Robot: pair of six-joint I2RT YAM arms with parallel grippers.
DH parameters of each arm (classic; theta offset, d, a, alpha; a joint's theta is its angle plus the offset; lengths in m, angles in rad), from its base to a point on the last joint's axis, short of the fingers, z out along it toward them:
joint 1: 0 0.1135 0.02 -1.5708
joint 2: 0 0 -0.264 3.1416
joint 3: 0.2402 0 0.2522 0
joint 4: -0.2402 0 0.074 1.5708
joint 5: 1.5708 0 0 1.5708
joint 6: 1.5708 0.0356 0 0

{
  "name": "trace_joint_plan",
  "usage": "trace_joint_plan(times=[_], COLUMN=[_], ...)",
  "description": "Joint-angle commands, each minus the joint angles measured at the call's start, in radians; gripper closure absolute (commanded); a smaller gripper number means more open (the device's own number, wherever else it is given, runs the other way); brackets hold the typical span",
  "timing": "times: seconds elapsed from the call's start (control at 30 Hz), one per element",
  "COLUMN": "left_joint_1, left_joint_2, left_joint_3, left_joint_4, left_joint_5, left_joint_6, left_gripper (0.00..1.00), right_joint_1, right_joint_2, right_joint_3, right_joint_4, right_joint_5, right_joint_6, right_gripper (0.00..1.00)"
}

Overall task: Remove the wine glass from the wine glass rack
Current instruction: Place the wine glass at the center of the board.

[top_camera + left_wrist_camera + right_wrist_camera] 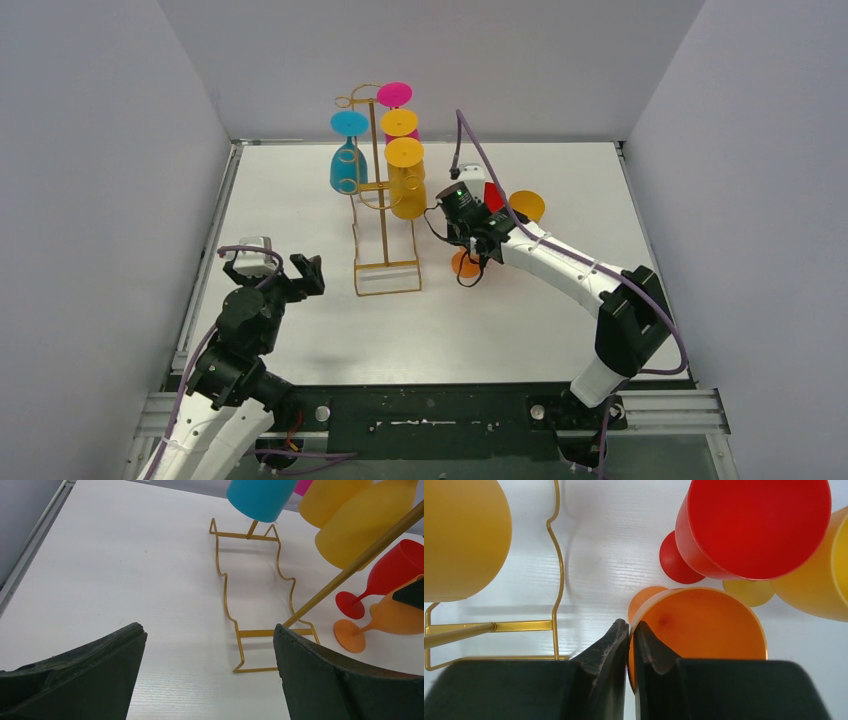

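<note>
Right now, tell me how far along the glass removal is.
Done: a red wine glass and a yellow one sit on the table, off the wine glass rack. In hand: the right jaws are shut on the rim of the orange wine glass, also clear of the rack. Left: a teal glass, a magenta glass and two yellow glasses hang on the rack; the left jaws stand open.
</note>
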Motion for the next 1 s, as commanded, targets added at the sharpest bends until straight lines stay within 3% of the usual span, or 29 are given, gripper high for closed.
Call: trace_joint_plan(times=[0.0, 0.4, 0.53, 0.63, 0.77, 0.97], left_joint_1=[0.011, 0.013, 0.014, 0.014, 0.014, 0.015], left_joint_2=[-0.003, 0.001, 0.005, 0.008, 0.013, 0.015], left_joint_3=[0.009, 0.007, 0.008, 0.006, 0.008, 0.008], left_joint_4=[0.030, 0.031, 0.031, 0.033, 0.031, 0.028], left_joint_5=[0.020, 0.034, 0.035, 0.036, 0.033, 0.030], left_joint_6=[0.018, 0.017, 0.019, 0.019, 0.019, 0.015], left_gripper=[0.03, 0.03, 0.03, 0.03, 0.03, 0.03], right_joint_1=[-0.009, -0.005, -0.004, -0.004, -0.003, 0.012], right_joint_2=[0.022, 0.085, 0.082, 0.075, 0.073, 0.047], right_joint_3=[0.046, 0.114, 0.120, 0.127, 0.137, 0.156], right_joint_4=[0.033, -0.014, -0.012, -0.011, -0.018, -0.023], right_joint_5=[0.061, 0.056, 0.052, 0.055, 0.056, 0.047], right_joint_6=[0.000, -0.051, -0.062, -0.066, -0.072, -0.074], right_gripper=[0.91, 0.89, 0.84, 0.71, 0.64, 0.62])
